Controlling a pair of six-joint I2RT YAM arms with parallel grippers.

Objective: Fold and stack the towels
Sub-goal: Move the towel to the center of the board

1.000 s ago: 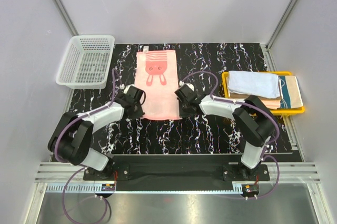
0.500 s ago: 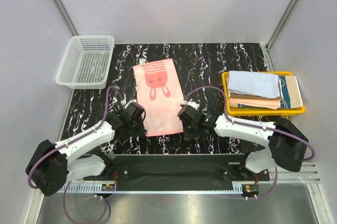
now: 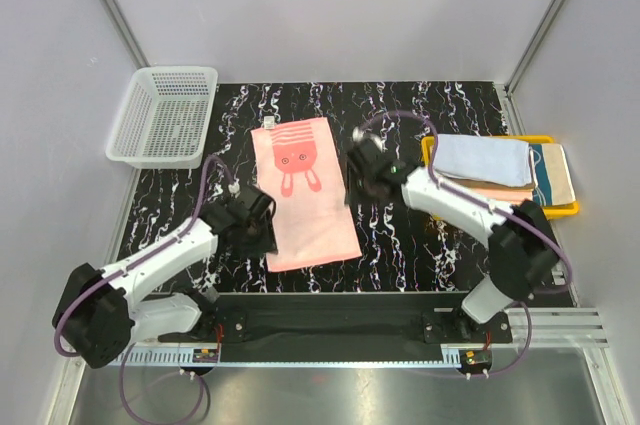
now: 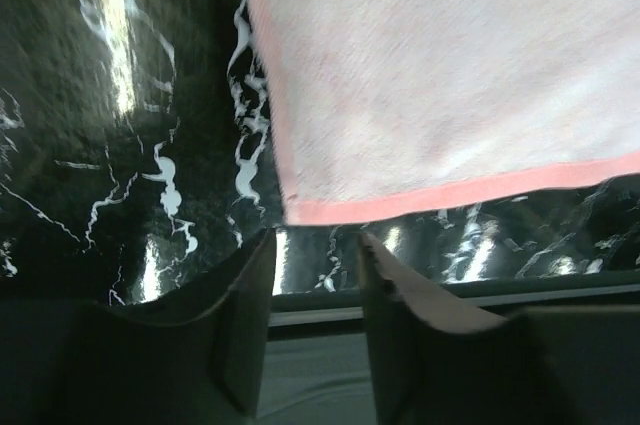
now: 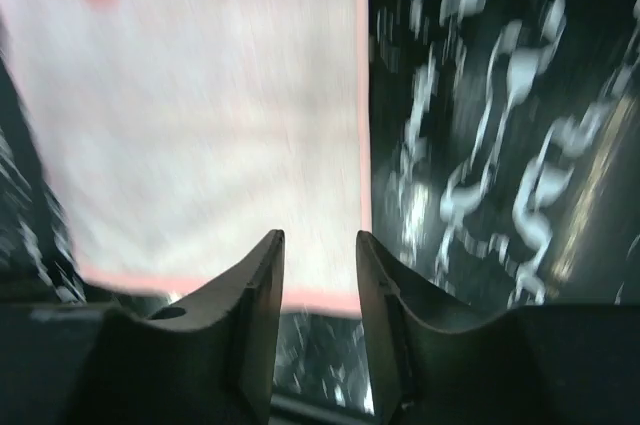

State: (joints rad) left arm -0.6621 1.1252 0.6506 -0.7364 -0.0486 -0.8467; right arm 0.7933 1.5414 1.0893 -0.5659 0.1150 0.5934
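Note:
A pale pink towel [image 3: 305, 195] with a coral rabbit print lies flat in the middle of the black marble table [image 3: 440, 245]. My left gripper [image 3: 262, 241] stands open at the towel's near left corner, which lies just ahead of its fingertips [image 4: 262, 250] in the left wrist view, and it holds nothing. My right gripper [image 3: 358, 185] hangs open over the towel's right edge. In the right wrist view the towel [image 5: 200, 125] and its near right corner lie below the empty jaws. Folded towels, a light blue one [image 3: 480, 159] on top, are stacked at the right.
The yellow tray [image 3: 500, 211] holding the folded stack sits at the table's right edge. A teal-and-cream towel [image 3: 556, 173] lies at the right end of that stack. A white mesh basket [image 3: 163, 115] stands at the far left corner. The table's front rail runs close in front of the towel's near edge.
Both grippers dragged the pink towel toward the near edge, then opened and let it go. The right gripper has since lifted and moved back along the towel's right edge.

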